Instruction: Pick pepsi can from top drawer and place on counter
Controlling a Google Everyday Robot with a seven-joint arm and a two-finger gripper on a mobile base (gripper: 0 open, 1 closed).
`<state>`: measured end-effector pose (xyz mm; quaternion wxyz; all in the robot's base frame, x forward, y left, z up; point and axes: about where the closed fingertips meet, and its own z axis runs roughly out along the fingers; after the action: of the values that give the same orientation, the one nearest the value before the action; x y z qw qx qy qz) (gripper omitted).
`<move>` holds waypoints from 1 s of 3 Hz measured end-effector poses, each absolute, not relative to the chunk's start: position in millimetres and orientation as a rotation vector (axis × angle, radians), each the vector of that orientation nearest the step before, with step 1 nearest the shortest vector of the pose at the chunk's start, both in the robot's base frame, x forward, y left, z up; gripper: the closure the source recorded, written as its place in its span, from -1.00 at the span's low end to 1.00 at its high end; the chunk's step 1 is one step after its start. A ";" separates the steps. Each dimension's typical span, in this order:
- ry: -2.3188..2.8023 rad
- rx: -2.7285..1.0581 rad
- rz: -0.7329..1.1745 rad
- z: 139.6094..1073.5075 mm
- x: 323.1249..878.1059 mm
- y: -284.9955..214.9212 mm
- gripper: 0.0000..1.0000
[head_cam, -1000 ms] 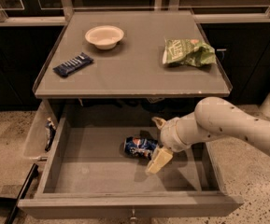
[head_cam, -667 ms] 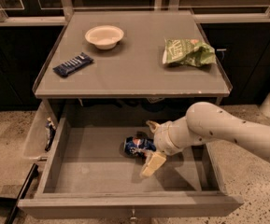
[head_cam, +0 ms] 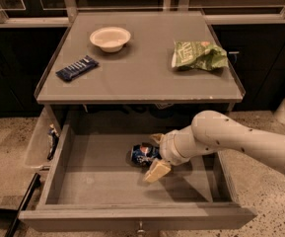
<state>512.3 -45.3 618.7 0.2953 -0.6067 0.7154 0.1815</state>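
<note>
The pepsi can [head_cam: 142,154] lies on its side on the floor of the open top drawer [head_cam: 97,184], near the middle. My gripper [head_cam: 156,155] reaches in from the right, down inside the drawer. It is open, with one pale finger [head_cam: 157,171] in front of the can's right end and the other behind it. The can rests on the drawer floor between the fingers. The counter [head_cam: 137,80] is the grey top directly above the drawer.
On the counter sit a white bowl [head_cam: 110,37] at the back left, a dark blue snack bar [head_cam: 77,68] at the left and a green chip bag [head_cam: 198,56] at the right. My arm [head_cam: 240,139] crosses the drawer's right wall. Speckled floor surrounds the cabinet.
My gripper has moved left inside the drawer, closer onto the can, so its fingers now straddle the can's right end. The can has stayed in place.
</note>
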 end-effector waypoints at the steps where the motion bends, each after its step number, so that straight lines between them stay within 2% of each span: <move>1: 1.904 -1.614 0.483 618.7 512.3 -45.3 -0.16; 3: 1.904 -1.614 0.483 618.6 512.2 -45.3 0.77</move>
<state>512.2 -45.3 618.6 0.2952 -0.6067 0.7154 0.1816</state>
